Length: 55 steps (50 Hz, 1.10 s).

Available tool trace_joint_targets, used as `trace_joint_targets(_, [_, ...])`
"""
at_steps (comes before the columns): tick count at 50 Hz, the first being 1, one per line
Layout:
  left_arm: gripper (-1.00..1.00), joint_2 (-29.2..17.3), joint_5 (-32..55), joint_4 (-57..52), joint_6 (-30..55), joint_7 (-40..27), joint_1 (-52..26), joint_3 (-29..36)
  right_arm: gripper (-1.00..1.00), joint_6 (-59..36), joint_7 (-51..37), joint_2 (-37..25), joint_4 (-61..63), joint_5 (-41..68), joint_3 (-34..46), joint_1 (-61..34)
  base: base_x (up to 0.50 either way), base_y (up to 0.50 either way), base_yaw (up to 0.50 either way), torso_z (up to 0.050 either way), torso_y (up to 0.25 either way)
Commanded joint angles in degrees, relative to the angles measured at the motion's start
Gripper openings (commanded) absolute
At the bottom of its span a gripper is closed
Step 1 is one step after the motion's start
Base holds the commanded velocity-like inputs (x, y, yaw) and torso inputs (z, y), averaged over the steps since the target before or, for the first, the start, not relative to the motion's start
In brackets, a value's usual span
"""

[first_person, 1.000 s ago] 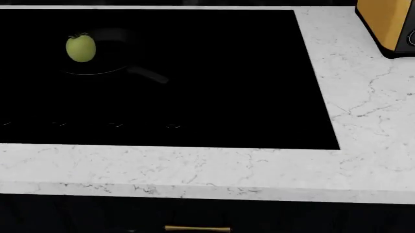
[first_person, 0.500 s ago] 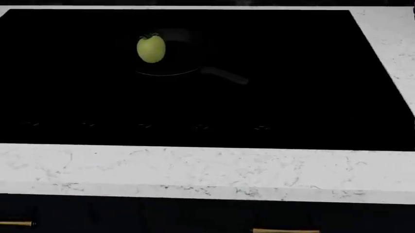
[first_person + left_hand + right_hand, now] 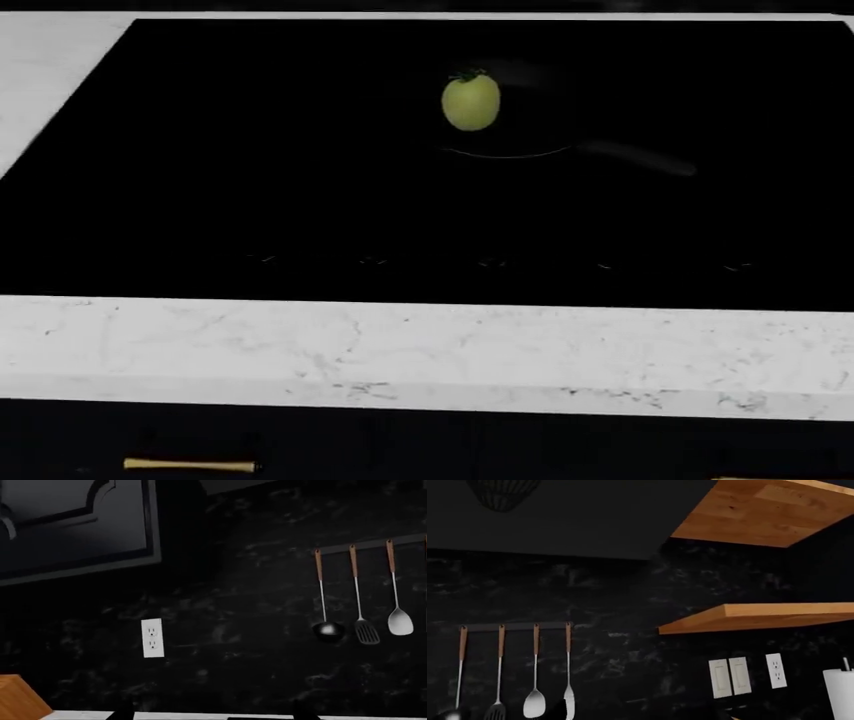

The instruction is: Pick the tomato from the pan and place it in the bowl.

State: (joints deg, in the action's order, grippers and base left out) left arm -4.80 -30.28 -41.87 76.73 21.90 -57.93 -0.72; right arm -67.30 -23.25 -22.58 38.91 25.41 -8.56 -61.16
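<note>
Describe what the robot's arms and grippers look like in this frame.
Almost nothing of them shows. The head view has no arm or gripper in it, only the tomato in the pan. Each wrist view shows just two small dark fingertip shapes at its edge; no colour detail, cables or markings can be made out.

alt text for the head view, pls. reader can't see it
A small yellow-green tomato sits in a black pan on a black cooktop, the pan's handle pointing toward the right. A white marble counter runs along the near edge, with dark drawers and brass handles below; no bowl, arm or gripper is in view.
</note>
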Motion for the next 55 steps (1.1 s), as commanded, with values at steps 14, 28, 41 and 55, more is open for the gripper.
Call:
trace_joint_targets(14, [1.0,1.3,1.2,5.7,-4.0,-0.8,0.6,-0.9,1.0,6.0,1.3,1.1,-5.8,-1.5,-0.2,1.7,0.0,0.5,0.0,0.0,0.0])
trace_joint_targets(28, [1.0,1.0,2.3,5.2,-3.5,-1.6,0.9,-0.5,1.0,5.2,1.5,0.6,-5.0,-0.6,-0.6,2.2,0.0,0.5,0.0,0.0,0.0])
trace_joint_targets(41, [1.0,1.0,3.4,5.2,-3.1,-2.4,0.7,-0.3,1.0,4.3,1.5,-0.1,-4.2,0.1,-1.2,2.0,0.0,0.5,0.0,0.0,0.0])
trace_joint_targets(55, [1.0,0.6,4.0,4.1,-2.2,-2.9,0.7,0.1,1.0,3.5,1.9,-0.6,-3.3,1.1,-2.0,2.6,0.0,0.5,0.0,0.0,0.0])
